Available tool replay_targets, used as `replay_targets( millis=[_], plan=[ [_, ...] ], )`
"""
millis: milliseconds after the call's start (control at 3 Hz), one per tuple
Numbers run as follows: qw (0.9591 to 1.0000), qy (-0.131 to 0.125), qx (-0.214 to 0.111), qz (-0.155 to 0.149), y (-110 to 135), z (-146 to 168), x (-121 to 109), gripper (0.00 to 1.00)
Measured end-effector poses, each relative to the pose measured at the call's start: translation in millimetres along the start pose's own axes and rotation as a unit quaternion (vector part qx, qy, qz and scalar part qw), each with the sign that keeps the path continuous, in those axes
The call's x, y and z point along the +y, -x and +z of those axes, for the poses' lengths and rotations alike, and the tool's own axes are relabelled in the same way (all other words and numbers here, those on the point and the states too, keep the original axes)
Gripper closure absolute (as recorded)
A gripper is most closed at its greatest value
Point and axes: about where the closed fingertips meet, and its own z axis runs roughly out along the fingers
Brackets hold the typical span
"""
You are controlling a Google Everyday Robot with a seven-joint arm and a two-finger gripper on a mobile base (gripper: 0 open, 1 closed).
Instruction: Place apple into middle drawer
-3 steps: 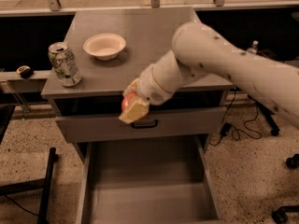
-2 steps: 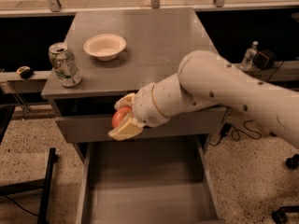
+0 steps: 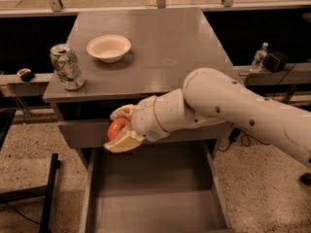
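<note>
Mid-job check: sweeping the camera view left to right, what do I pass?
Soda can → end effector, shut on the apple at the far-left corner of the open middle drawer → water bottle → black box. White bowl omitted: it overlaps the apple sideways.

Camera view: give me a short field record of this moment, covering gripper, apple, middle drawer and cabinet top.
gripper: shut on the apple, in front of the cabinet's upper drawer front, left of centre
apple: held in the air over the back of the open drawer, touching no surface
middle drawer: pulled out, floor bare where visible
cabinet top: white bowl and drink can at the left, both upright
task status: apple not yet in the drawer
</note>
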Motion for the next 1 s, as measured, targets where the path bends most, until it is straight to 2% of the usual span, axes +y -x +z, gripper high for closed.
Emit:
replay_targets(
  millis=[333, 667, 1000],
  plan=[
    [0.9979, 0.005, -0.054, 0.036, -37.4, 26.8, 13.2, 1.00],
    [0.9938, -0.012, -0.039, 0.104, -138.7, 41.8, 55.6, 1.00],
    [0.9887, 0.001, 0.007, 0.150, -218.4, 44.9, 95.1, 1.00]
  ],
)
